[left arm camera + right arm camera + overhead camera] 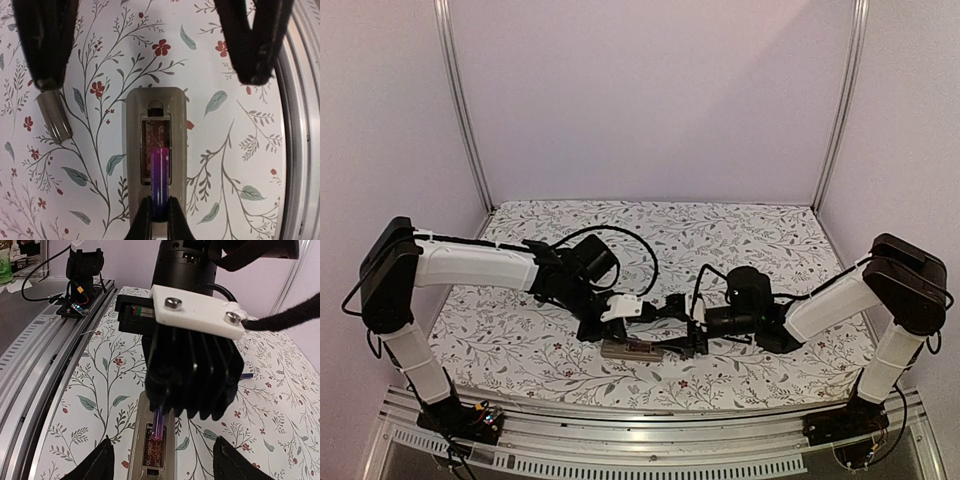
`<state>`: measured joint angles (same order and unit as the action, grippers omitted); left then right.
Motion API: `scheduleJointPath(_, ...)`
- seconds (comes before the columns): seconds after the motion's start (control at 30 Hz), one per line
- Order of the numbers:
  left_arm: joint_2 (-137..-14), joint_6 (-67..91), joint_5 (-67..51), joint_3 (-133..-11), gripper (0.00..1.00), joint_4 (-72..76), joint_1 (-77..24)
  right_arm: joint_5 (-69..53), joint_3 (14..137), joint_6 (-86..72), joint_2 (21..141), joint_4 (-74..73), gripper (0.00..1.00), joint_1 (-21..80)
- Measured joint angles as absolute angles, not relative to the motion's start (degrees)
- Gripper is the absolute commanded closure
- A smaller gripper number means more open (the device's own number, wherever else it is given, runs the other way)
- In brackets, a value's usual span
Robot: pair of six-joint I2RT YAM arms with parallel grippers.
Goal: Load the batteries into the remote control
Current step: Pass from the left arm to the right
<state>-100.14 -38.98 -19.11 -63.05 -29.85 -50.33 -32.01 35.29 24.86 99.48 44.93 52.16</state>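
**Left wrist view.** The remote control (131,150) lies back-up at centre on the floral cloth (225,150), long axis 12 to 6 o'clock. Its recess (150,132) is uncovered, with coppery contacts showing in the 12 o'clock half. The left gripper (160,220) enters at 6 o'clock, fingers pinched narrow on the purple battery (160,170), which sits in the 6 o'clock half of the recess. The right gripper (150,82) hangs at 12 o'clock, spread wide and holding nothing. It has one finger at 11 and one at 1, both clear of the remote. A greyish cylinder (55,117) lies at 9 o'clock, just below the 11 o'clock finger; probably the remote's battery cover. Whether it touches that finger: cannot tell. Metal rail (300,150) at 3 o'clock.

**Right wrist view.** Looks back at the left gripper's body and its white plate (197,307). Here the battery reads as slanted, tip down in the recess toward 6 o'clock and held end higher. The left wrist view, looking straight down, hides this tilt. The greyish cylinder is not made out here.

**Top external.** Both arms meet over the remote at 6 o'clock of the table. The battery is too small to see. Only this view shows the arm postures.

**Step in hand (judgement).** Seating the first battery.
- Keep it in line with the recess and press the tip toward the end contact.
- Lower the held end flat before letting go.
- Nothing restrains the remote, so sliding is the risk. The right gripper could brace its 12 o'clock end.
- Polarity marks are unreadable.
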Motion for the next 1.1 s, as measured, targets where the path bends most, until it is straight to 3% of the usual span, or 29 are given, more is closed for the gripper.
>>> scheduleJointPath(0.43, -93.32, -36.49, -23.07, -63.48, 1.00, -29.50, -50.28, -33.65, 33.85, 15.46, 104.97, 61.60, 0.54, 52.07)
scheduleJointPath(0.87, -93.25, -36.36, -23.20, -63.55, 1.00, -28.05, -50.30, -33.58, 37.71, 14.35, 108.27, 62.11, 0.66, 52.62)
scheduleJointPath(1.1, -93.25, -36.36, -23.22, -63.55, 1.00, -27.70, -50.28, -33.56, 37.82, 14.55, 108.97, 60.82, 0.81, 52.86)
